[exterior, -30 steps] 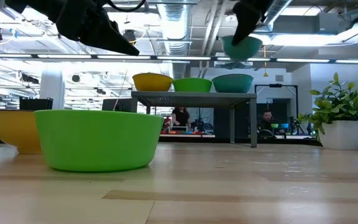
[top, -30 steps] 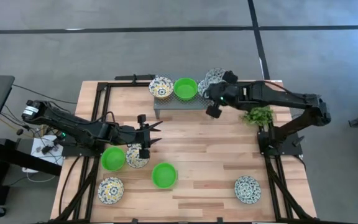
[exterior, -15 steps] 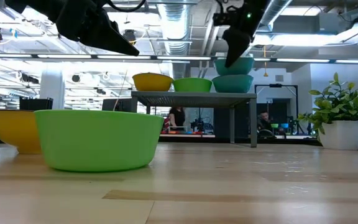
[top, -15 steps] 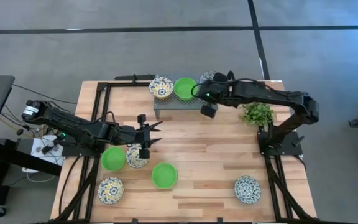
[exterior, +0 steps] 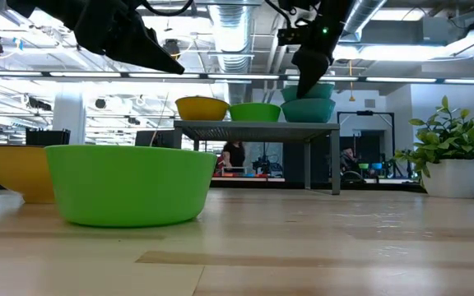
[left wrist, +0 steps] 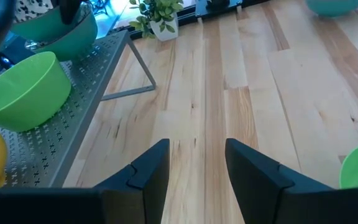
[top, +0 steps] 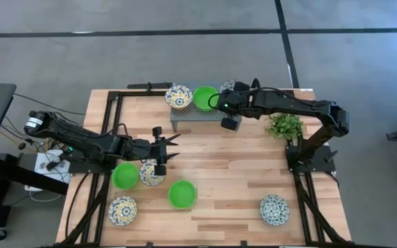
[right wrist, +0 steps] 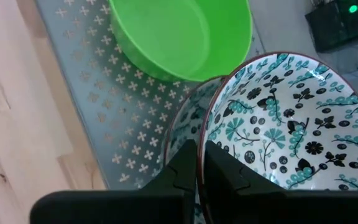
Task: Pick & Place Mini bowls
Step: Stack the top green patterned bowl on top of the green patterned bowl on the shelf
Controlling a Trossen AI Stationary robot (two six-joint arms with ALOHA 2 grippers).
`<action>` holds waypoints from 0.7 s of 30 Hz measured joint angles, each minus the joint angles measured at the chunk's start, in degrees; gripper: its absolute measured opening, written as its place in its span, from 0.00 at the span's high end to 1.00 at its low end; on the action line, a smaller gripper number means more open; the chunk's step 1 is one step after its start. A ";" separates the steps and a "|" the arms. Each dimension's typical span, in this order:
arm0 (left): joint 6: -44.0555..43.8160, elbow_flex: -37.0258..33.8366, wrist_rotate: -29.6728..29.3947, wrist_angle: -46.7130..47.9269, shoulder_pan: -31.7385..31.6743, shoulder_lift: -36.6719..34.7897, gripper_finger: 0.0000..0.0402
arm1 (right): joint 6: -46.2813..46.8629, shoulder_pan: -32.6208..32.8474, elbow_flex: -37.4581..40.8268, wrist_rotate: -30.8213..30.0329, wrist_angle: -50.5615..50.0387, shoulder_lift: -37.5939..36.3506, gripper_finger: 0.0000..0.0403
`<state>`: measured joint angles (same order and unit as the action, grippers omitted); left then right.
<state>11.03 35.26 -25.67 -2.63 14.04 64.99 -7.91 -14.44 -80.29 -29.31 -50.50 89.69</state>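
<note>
**Patterned bowl pinched over the rack**

My right hand (right wrist: 196, 163) clamps the thin rim of a glossy floral bowl (right wrist: 291, 118), nested over another on the perforated grey rack (right wrist: 104, 112) at the desk's 12 o'clock. A smooth green bowl (right wrist: 179, 34) sits beside it. My left hand (left wrist: 194, 171) hovers, fingers parted, over bare wood.

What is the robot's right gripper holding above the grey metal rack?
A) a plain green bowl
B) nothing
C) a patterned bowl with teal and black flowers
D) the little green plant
C: the right gripper pinches the rim of the patterned bowl with teal and black flowers, over another patterned bowl on the grey perforated metal rack.
</note>
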 joint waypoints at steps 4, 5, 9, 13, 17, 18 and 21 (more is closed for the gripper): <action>0.02 -0.02 0.00 -0.01 0.00 0.00 0.61 | -0.10 0.00 0.00 2.70 -0.19 0.00 0.94; -0.01 -0.02 0.00 -0.01 0.00 0.00 0.61 | -0.09 0.00 0.00 2.98 -0.37 0.00 0.93; -0.01 -0.02 0.00 -0.01 0.00 0.00 0.61 | -0.03 -0.34 0.00 6.07 -0.49 0.00 0.94; 0.00 -0.02 0.00 -0.01 0.00 0.00 0.61 | 0.36 -1.24 0.00 6.83 -0.35 0.00 0.96; -0.01 -0.02 0.00 -0.01 0.00 0.00 0.61 | 0.34 -2.25 0.00 6.82 -0.43 0.00 0.94; 0.00 -0.02 0.00 -0.01 0.00 0.00 0.61 | 0.34 -2.49 0.00 6.82 -0.52 0.00 0.92; 0.00 -0.02 0.00 -0.01 0.00 0.00 0.61 | 0.34 -3.09 0.00 6.81 -0.32 0.00 0.88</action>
<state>11.03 35.24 -25.67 -2.63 14.04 64.99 -7.57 -17.53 -80.29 -22.50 -50.82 89.69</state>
